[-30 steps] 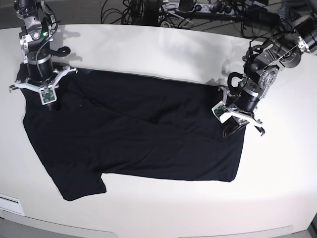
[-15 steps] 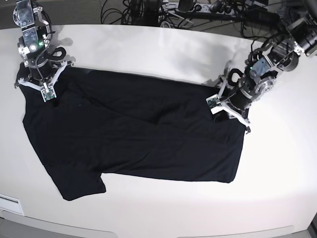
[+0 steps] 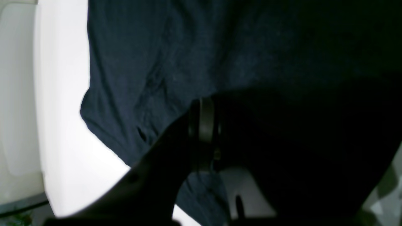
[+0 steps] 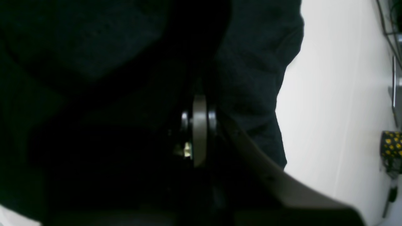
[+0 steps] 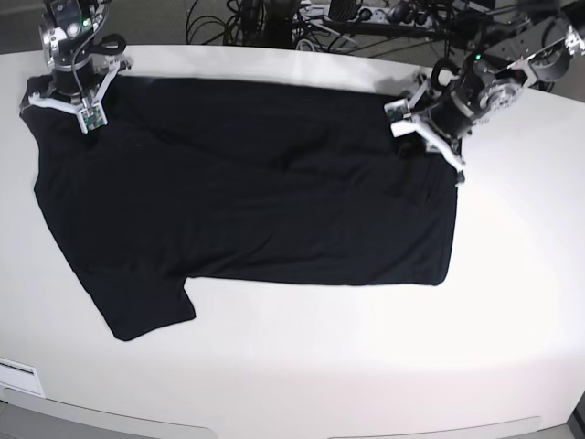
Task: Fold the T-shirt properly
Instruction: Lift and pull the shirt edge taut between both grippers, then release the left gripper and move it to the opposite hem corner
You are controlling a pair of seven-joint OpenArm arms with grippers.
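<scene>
The black T-shirt (image 5: 247,201) lies plain side up, spread across the white table (image 5: 320,366), with one sleeve at the front left. My right gripper (image 5: 80,112) is shut on the shirt's far left corner. My left gripper (image 5: 428,143) is shut on the shirt's far right corner. In the left wrist view the dark fabric (image 3: 188,47) fills the frame around the closed fingers (image 3: 202,131). In the right wrist view the fabric (image 4: 257,62) hangs by the closed fingers (image 4: 199,131). No print shows.
Cables and equipment (image 5: 302,23) crowd the area beyond the table's far edge. A dark mug with yellow spots (image 4: 391,144) stands off to the side in the right wrist view. The table's front edge (image 5: 274,425) runs along the bottom.
Both grippers moved toward the far edge of the table, dragging the shirt's top edge with them. The shirt now lies flatter and further back, with its wrinkles stretched out.
</scene>
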